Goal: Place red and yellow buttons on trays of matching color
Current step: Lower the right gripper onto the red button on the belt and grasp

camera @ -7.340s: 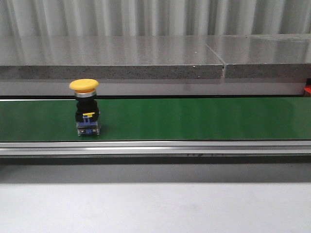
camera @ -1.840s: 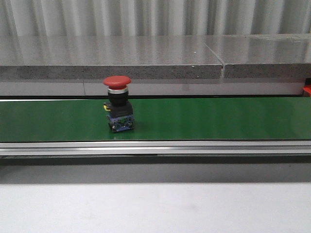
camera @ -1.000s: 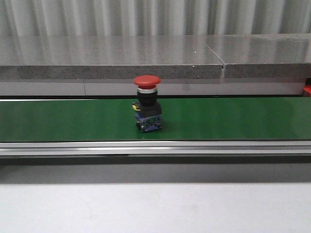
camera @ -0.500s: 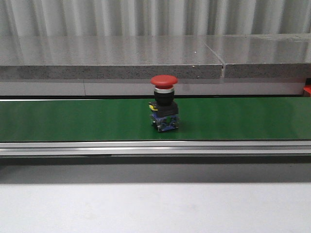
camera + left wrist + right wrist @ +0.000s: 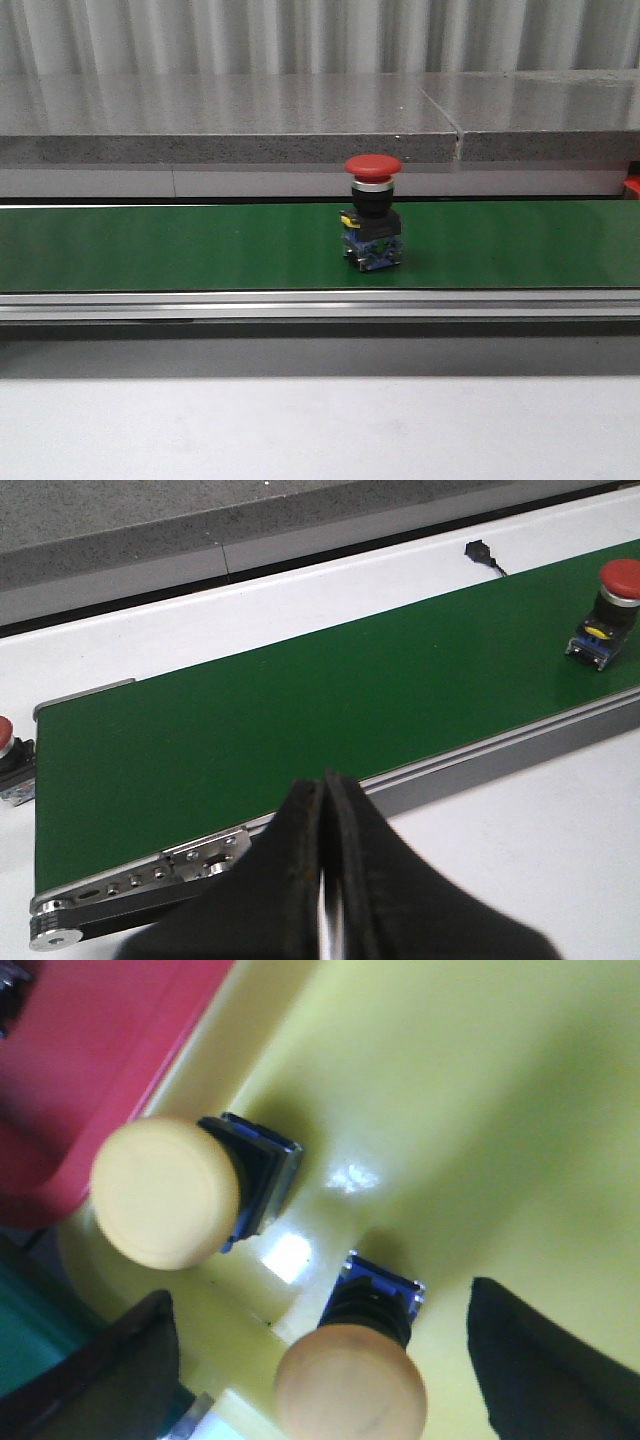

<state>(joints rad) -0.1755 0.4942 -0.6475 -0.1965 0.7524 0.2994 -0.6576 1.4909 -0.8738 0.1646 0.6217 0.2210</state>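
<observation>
A red mushroom-head push button (image 5: 372,212) stands upright on the green conveyor belt (image 5: 200,245), a little right of its middle. A second red-capped button (image 5: 8,763) sits just beside the belt's far left end, on the white counter (image 5: 520,850). The left gripper (image 5: 325,880) hangs over the belt's near edge, its fingers pressed together and empty. Two yellow-capped buttons (image 5: 165,1192) (image 5: 352,1385) stand in the glossy yellow tray (image 5: 480,1120), beside a red tray (image 5: 90,1050). The right gripper (image 5: 320,1360) has its fingers spread apart over the nearer one, seemingly not touching it.
</observation>
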